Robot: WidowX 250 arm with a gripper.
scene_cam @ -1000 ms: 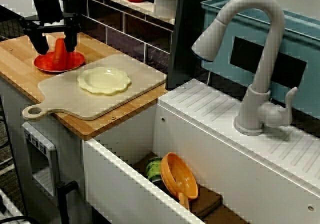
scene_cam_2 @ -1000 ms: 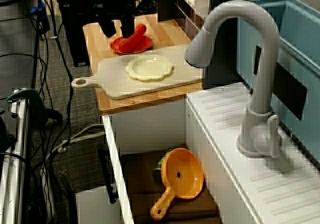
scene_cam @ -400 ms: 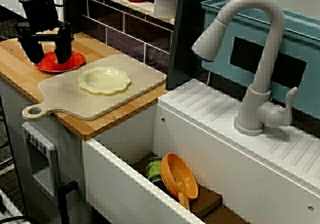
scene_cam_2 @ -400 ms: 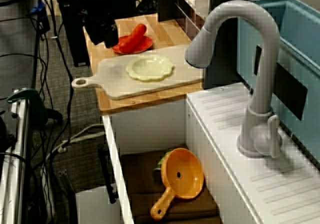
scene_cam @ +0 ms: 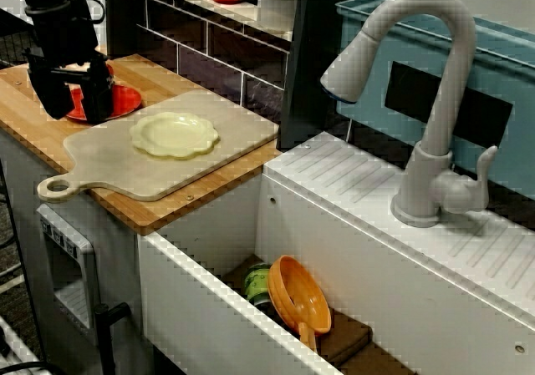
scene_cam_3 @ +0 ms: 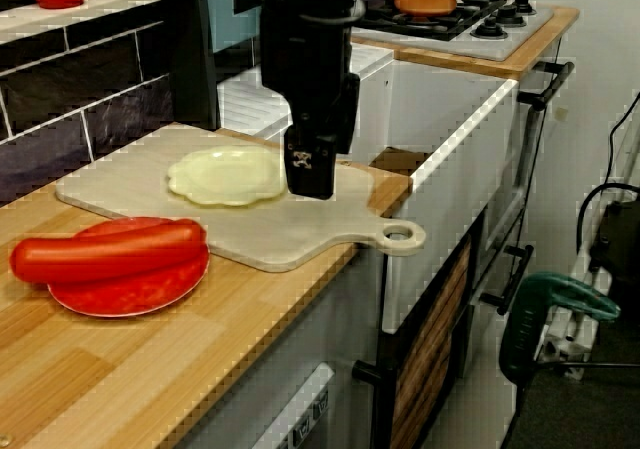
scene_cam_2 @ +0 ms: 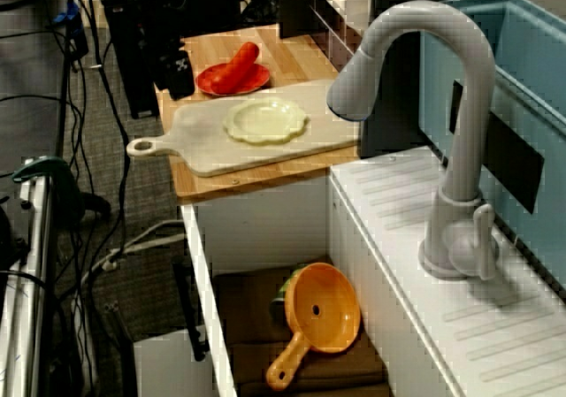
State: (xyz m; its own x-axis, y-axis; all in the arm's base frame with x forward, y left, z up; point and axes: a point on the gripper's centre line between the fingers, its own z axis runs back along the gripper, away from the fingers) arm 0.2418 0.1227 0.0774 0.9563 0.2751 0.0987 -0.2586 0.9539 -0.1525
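A: Gripper (scene_cam: pixel 73 108) state?
B: View across the sink: both black fingers (scene_cam: pixel 96 103) show w/ a clear gap, red visible between them. Jaws apart, nothing held. View from the counter's end shows it edge-on, one dark block, so no gap info there.
A: Sausage (scene_cam_3: pixel 105 252) posn?
B: Lying flat across the red plate (scene_cam_3: pixel 130 291), on the wood counter (scene_cam_3: pixel 120 369), back by the tiled wall. Not between the fingers, no contact. View along the counter: gripper is on the front-edge side of the red plate, near it but apart, sausage fully in sight beyond the tips.
A: Height of tips?
B: Can't tell whether they touch the counter.
A: Surroundings?
B: Cutting board (scene_cam_3: pixel 290 234) just beside the red plate, handle pointing off the counter edge. Pale yellow plate (scene_cam_3: pixel 225 174) on the board, nothing in it. Orange strainer (scene_cam_2: pixel 323 309) down in the sink (scene_cam_2: pixel 354 247). Grey faucet (scene_cam: pixel 426 99) over the sink, well apart from gripper.
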